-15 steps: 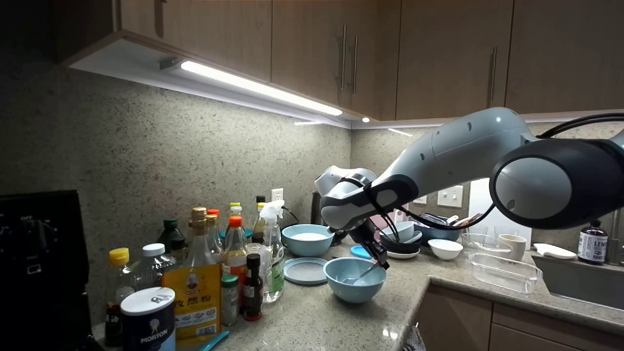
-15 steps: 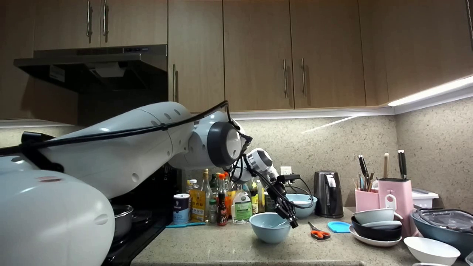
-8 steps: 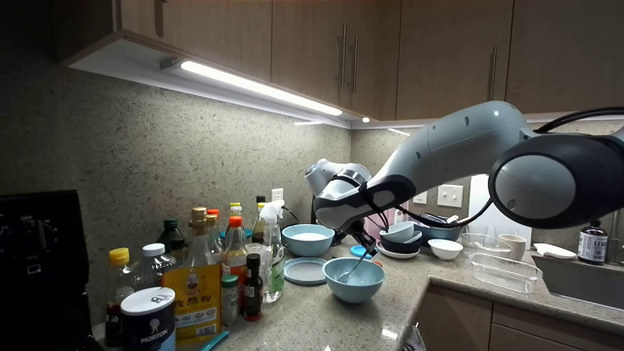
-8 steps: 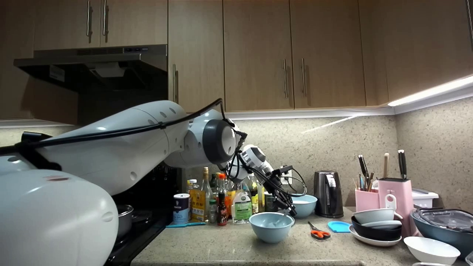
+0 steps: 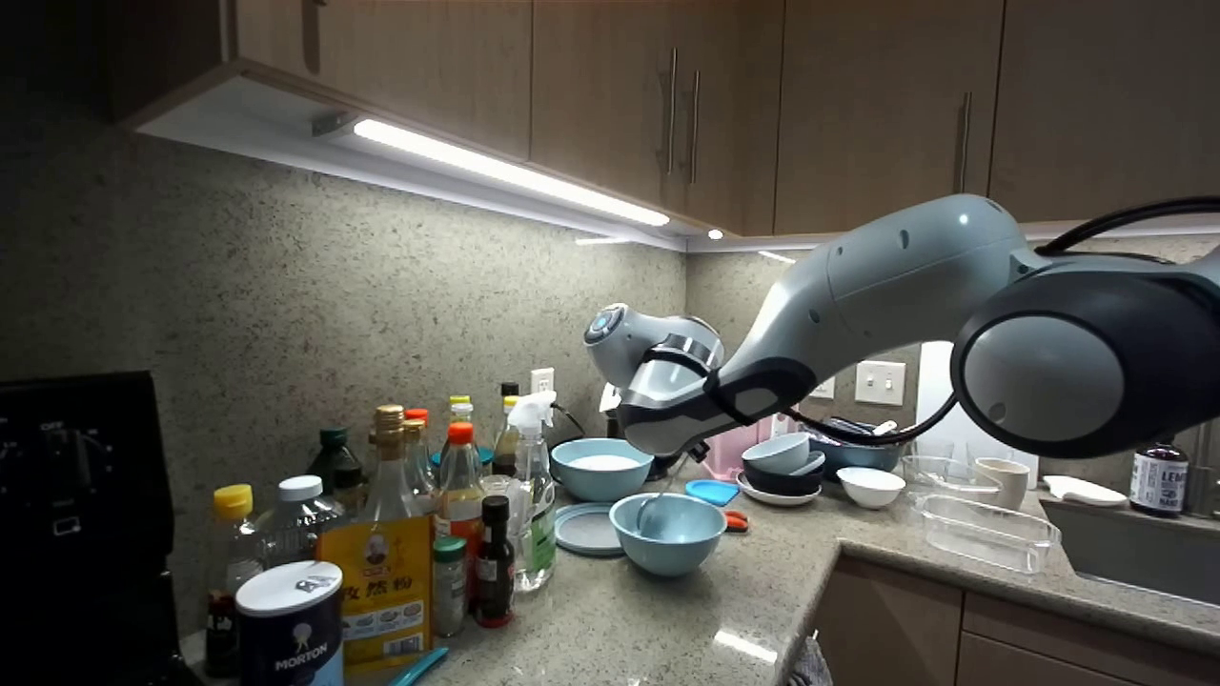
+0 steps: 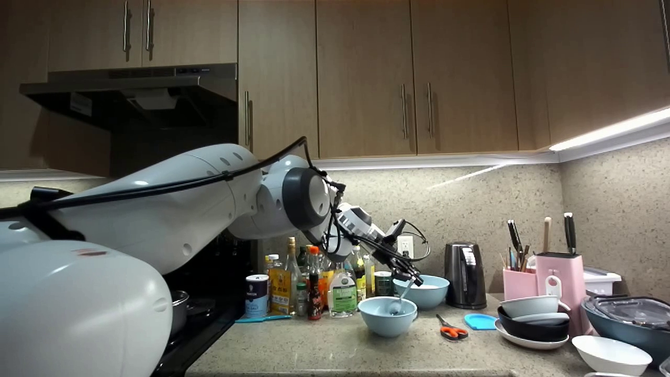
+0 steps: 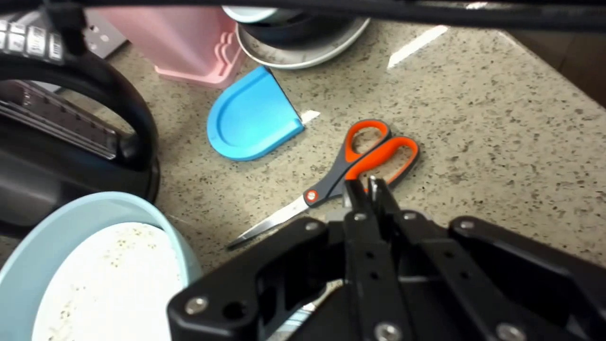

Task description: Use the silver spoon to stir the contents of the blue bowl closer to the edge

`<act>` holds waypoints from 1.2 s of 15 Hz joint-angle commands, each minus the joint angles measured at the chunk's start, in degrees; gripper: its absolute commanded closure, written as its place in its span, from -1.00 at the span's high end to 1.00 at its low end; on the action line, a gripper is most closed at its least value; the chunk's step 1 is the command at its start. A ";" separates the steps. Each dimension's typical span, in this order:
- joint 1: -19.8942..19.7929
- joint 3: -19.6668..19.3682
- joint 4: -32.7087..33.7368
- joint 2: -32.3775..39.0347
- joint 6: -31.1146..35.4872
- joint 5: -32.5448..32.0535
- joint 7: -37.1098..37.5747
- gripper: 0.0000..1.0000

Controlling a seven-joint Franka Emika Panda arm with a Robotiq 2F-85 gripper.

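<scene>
Speckled counter (image 6: 293, 356) is seen along the lower frame in an exterior view. Blue bowl (image 6: 386, 322) is placed lower centre; kettle (image 6: 463, 280) and orange-handled scissors (image 6: 451, 331) are placed right of it, white bowl (image 6: 611, 357) lower right. In wrist view, flat blue piece (image 7: 253, 118) is laid upper left-of-centre.

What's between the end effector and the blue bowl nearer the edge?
The silver spoon, slanting from the end effector down into the bowl; an exterior view shows it.

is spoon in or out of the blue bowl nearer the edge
In: both exterior views show the spoon with its head inside that bowl.
</scene>
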 commanded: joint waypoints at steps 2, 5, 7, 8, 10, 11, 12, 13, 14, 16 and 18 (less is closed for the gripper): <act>3.95 -3.94 -1.20 0.72 -4.61 -9.17 3.88 -0.87; 5.38 -2.39 -0.66 1.42 -16.89 -10.95 2.13 -0.87; 5.42 -0.39 -0.29 1.26 -25.28 -9.82 -0.90 -0.87; 5.43 -1.63 -0.12 1.81 -20.25 -9.14 1.56 -0.85; 5.78 -0.82 -0.08 1.81 -23.96 -9.14 1.11 -0.86; 5.78 -0.74 -0.09 1.81 -24.16 -9.14 1.08 -0.86; 5.71 -0.74 -0.08 1.80 -24.18 -9.14 1.04 -0.88; 5.69 -0.80 -0.28 1.67 -23.82 -9.25 1.48 -0.90; 5.68 -0.75 -0.08 1.82 -24.14 -9.14 1.08 -0.89; 5.71 -0.74 -0.08 1.83 -24.13 -9.14 1.10 -0.89; 4.76 0.44 -1.14 0.51 -21.24 -8.01 1.73 -0.35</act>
